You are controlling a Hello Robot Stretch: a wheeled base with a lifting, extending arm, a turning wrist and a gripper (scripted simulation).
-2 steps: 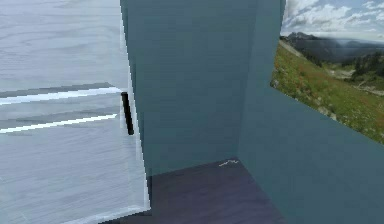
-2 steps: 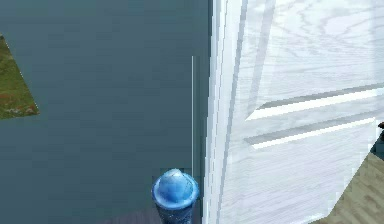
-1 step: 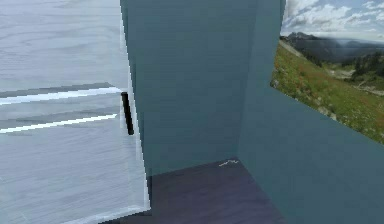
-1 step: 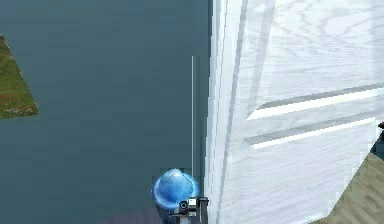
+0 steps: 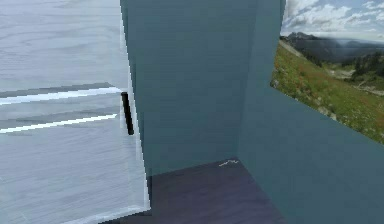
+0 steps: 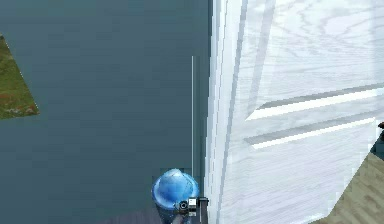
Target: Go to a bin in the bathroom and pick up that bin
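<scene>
A round, bright blue object [image 6: 174, 188] sits low in the arm side view, against the teal wall and just left of a white door's edge. Its shape is too unclear to call it a bin. Right beside it, at the bottom edge, a small dark part with a pale spot looks like the gripper [image 6: 192, 207]. I cannot tell whether it holds anything, or whether it touches the blue object.
A white panelled door [image 5: 60, 120] with a black handle [image 5: 127, 114] stands close at the forward view's left. Teal walls [image 5: 190, 90] meet in a corner ahead over a dark floor [image 5: 205, 195]. A landscape picture [image 5: 335, 70] hangs on the wall at that view's right. Another door [image 6: 300, 110] covers the arm side view's right.
</scene>
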